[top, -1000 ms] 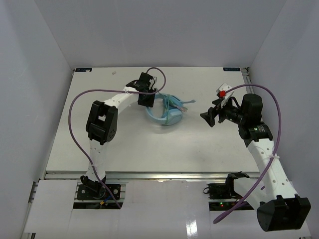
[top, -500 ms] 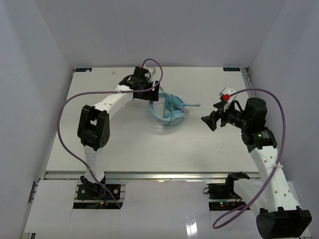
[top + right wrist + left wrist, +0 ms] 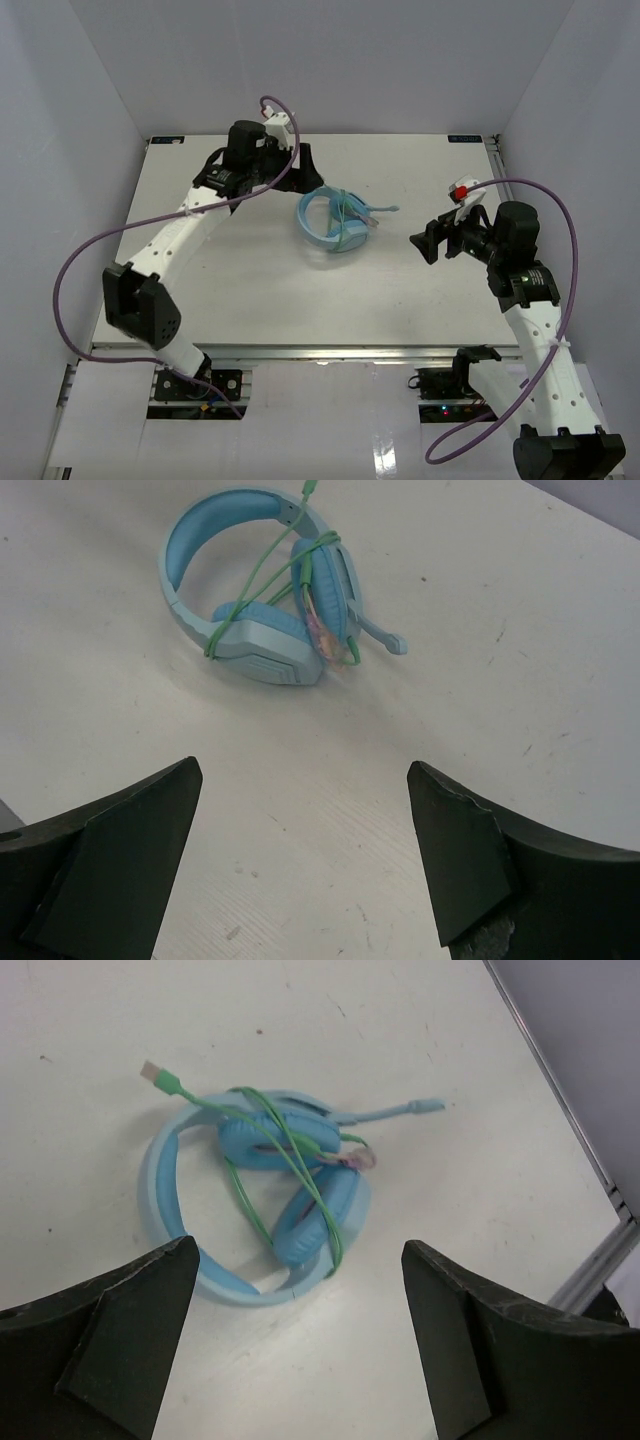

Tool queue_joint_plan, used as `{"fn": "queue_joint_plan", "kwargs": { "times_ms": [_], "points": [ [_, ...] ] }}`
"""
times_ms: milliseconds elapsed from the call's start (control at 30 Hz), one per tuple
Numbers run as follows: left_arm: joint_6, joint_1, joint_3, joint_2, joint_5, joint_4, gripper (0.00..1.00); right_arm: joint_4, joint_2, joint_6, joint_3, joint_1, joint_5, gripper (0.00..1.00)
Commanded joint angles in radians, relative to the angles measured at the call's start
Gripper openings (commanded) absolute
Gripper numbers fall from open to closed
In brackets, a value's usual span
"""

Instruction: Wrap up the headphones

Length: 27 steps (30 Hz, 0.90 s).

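The light blue headphones (image 3: 335, 222) lie on the white table, with the pale-green cable wound around the earcups. They show in the left wrist view (image 3: 270, 1195) with the plug (image 3: 160, 1075) sticking out at the upper left, and in the right wrist view (image 3: 265, 585). A short boom mic (image 3: 385, 210) points right. My left gripper (image 3: 305, 160) is open and empty, raised behind and to the left of the headphones. My right gripper (image 3: 428, 240) is open and empty, to their right, apart from them.
Thick purple robot cables (image 3: 100, 250) loop beside both arms. The table's right edge with a metal rail (image 3: 600, 1250) shows in the left wrist view. Grey walls enclose the table on three sides.
My left gripper has let go of the headphones and drawn back up and to the left. The headphones have settled slightly. The right arm has shifted a little to the right.
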Motion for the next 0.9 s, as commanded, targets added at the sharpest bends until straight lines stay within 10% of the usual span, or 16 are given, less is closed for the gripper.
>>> {"fn": "queue_joint_plan", "kwargs": {
  "times_ms": [0, 333, 867],
  "points": [
    [-0.059, 0.007, -0.245, -0.384, 0.068, 0.174, 0.94, -0.02, -0.047, 0.068, 0.021, -0.004, 0.12, 0.9],
    [-0.13, 0.007, -0.774, -1.107, -0.086, 0.261, 0.98, 0.013, -0.097, 0.197, -0.029, -0.008, 0.279, 0.9],
    [-0.179, 0.007, -0.871, -1.246, -0.12, 0.178, 0.98, 0.01, -0.158, 0.159, -0.065, -0.007, 0.373, 0.9]
  ]
}}
